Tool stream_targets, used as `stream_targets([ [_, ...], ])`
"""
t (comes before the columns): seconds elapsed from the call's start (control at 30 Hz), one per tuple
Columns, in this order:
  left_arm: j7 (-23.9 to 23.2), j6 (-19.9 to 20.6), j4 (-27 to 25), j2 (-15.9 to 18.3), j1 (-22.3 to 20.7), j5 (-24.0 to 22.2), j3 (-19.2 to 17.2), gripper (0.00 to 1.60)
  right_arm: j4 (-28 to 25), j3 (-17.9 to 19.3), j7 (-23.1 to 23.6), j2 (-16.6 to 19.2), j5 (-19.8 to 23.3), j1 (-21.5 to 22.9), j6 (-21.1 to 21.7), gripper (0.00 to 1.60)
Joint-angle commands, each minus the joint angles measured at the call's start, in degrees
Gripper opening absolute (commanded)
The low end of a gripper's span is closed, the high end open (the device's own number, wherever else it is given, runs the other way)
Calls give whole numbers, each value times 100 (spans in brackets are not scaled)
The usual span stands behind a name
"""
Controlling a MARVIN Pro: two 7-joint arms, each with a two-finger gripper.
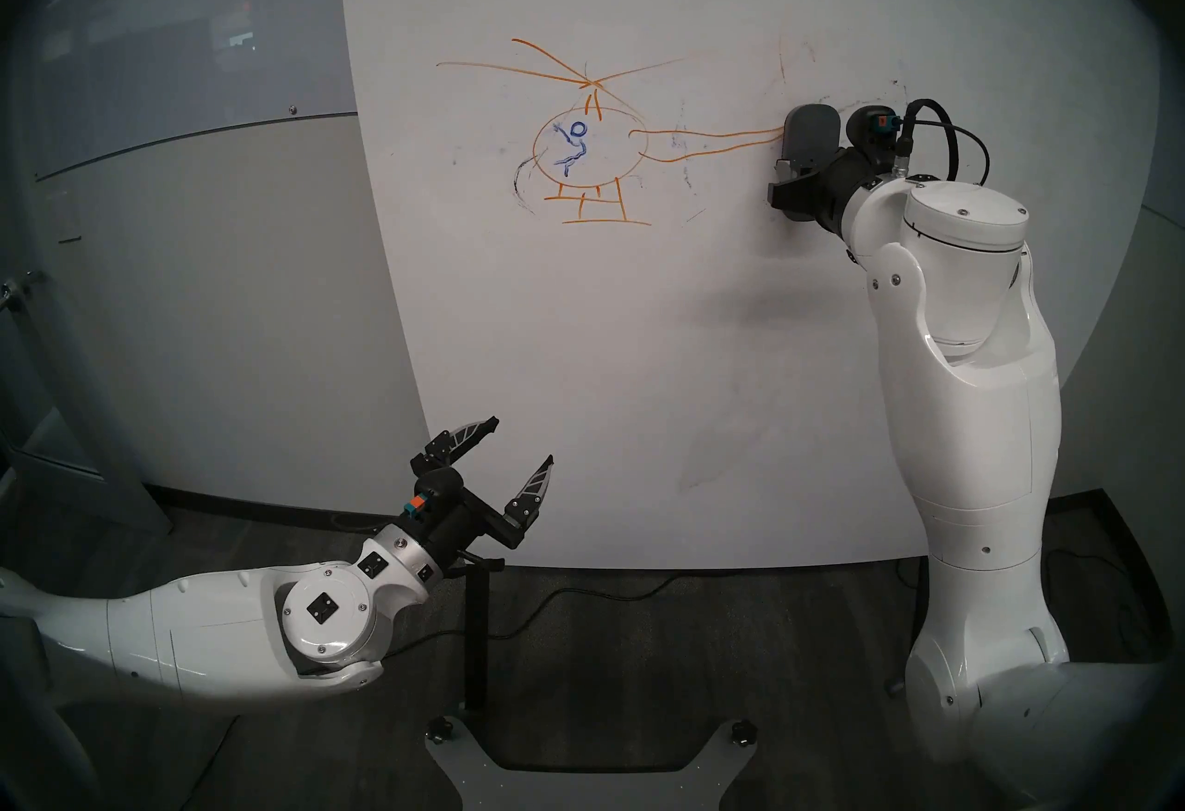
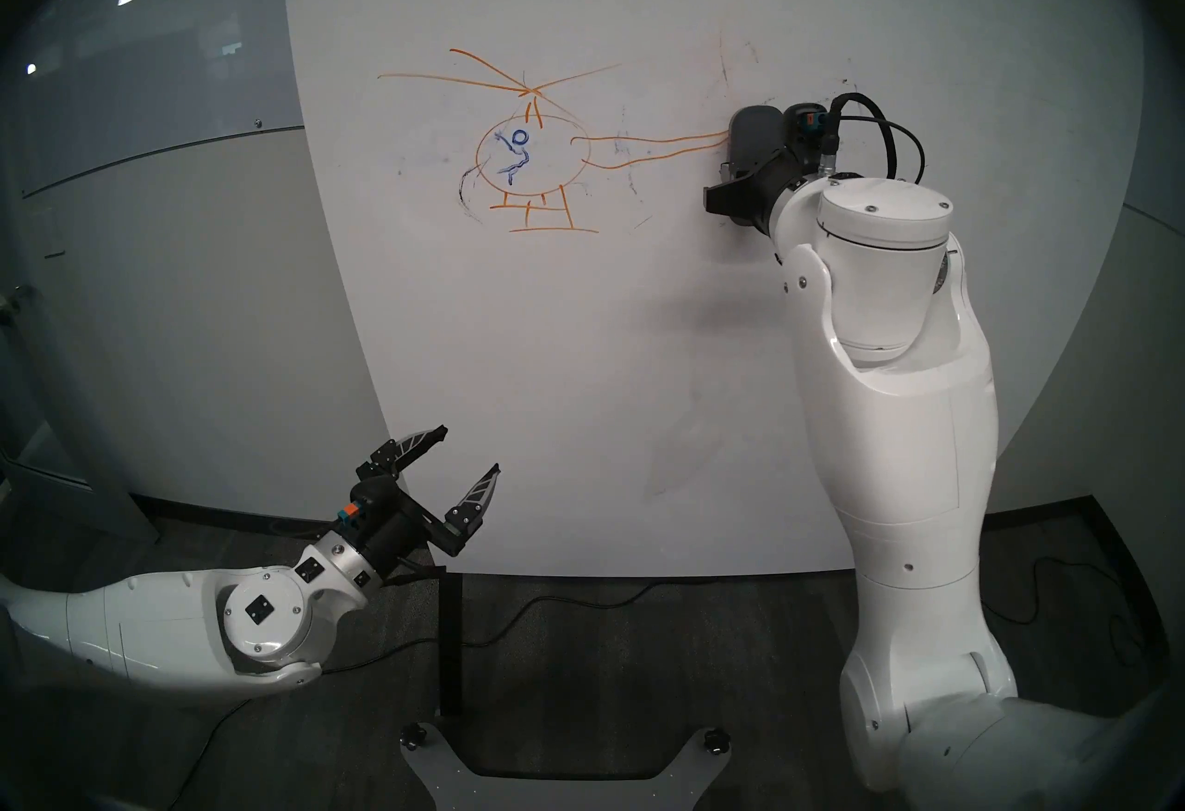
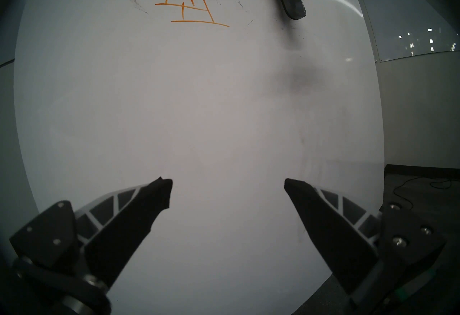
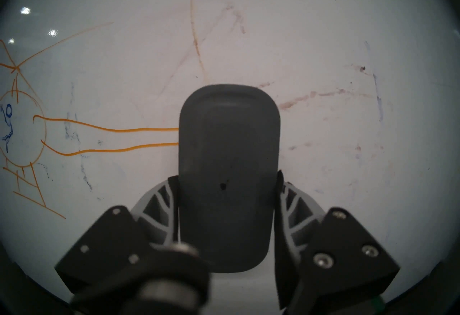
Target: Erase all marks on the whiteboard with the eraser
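The right wrist view shows the right gripper (image 4: 227, 190) clamping the eraser's (image 4: 227, 157) dotted back.

The eraser (image 4: 227, 172) hides the orange helicopter's (image 1: 593, 146) tail end.

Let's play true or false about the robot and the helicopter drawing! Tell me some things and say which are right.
1. The right end effector grips the eraser. True.
2. The orange helicopter is all wiped away. False: its body, rotor, skids and tail lines are there on the whiteboard.
3. The left end effector holds a marker. False: it is open and empty.
4. A blue stick figure sits inside the helicopter's body. True.
5. The eraser covers the end of the tail lines. True.
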Motion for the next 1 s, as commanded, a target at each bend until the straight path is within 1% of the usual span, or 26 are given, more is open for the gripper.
stream_targets([
  [0.0, 1, -28, -45, 2, -46, -3, -46, 160, 83, -88, -65, -72, -77, 335, -57, 0],
  [0.4, 2, -28, -44, 2, -49, -2, -43, 160, 576, -166, -144, -163, -195, 769, -54, 0],
  [0.7, 3, -28, -44, 2, -50, -2, -41, 160, 498, -112, -154, -185, -210, 768, -36, 0],
  [0.97, 4, -27, -42, 1, -51, -1, -38, 160, 410, -32, -147, -205, -214, 897, -2, 0],
])
